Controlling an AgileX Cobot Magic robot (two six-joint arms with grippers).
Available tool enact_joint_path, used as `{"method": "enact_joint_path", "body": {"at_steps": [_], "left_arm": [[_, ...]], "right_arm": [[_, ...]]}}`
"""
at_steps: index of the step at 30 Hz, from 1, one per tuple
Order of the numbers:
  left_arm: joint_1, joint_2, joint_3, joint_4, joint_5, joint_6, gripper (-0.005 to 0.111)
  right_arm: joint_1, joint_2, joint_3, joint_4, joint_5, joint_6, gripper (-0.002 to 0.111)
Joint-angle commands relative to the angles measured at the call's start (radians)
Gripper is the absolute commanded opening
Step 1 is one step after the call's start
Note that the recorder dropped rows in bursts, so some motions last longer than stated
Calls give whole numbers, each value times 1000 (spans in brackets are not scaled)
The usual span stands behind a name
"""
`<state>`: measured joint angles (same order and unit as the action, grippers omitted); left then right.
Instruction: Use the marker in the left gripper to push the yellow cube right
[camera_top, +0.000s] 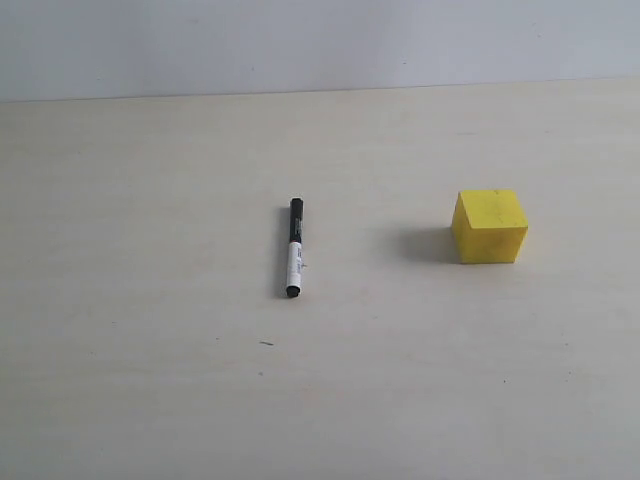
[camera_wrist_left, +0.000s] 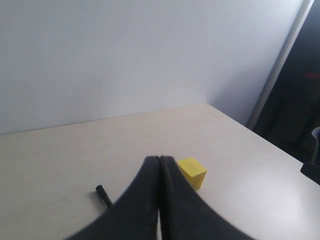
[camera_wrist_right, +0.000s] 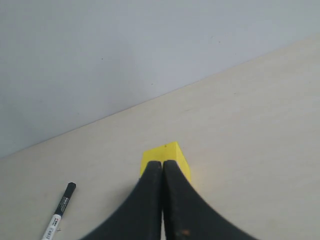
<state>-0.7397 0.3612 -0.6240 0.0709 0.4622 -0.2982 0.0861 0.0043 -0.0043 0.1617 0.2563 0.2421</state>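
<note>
Judging from the present layout, no part of the task is yet complete. The marker (camera_top: 294, 247) lies flat on the worktop (camera_top: 150, 380), black cap pointing toward the far edge, and nothing holds it. The yellow cube (camera_top: 489, 227) sits well apart from it, to the right in the exterior view, square on the worktop with nothing touching it. No arm appears in the exterior view.

Steps left, as an estimate:
1. Pick up the marker with the left pincer.
2. Bring the marker to the cube's left face.
3. Push the cube rightward.

Left pincer (camera_wrist_left: 159, 159): both fingers are pressed together along their visible length, with no gap and nothing between them. It hangs above the worktop. Marker and cube are both visible beyond its tips, and neither is in contact with it.

Right pincer (camera_wrist_right: 162, 163): likewise fully closed and empty. Its tips overlap the cube in its wrist view only by line of sight, since the exterior view shows the cube standing free.
</note>
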Motion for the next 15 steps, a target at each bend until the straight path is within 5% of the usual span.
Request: {"method": "enact_joint_path", "body": {"at_steps": [1, 6, 15], "left_arm": [[-1, -5, 3, 0, 1, -8, 0], [34, -11, 3, 2, 3, -6, 0], [372, -166, 3, 4, 8, 58, 0]], "right_arm": [[-6, -4, 4, -3, -15, -5, 0], [-6, -4, 4, -3, -15, -5, 0], [-6, -4, 4, -3, -15, -5, 0]]}}
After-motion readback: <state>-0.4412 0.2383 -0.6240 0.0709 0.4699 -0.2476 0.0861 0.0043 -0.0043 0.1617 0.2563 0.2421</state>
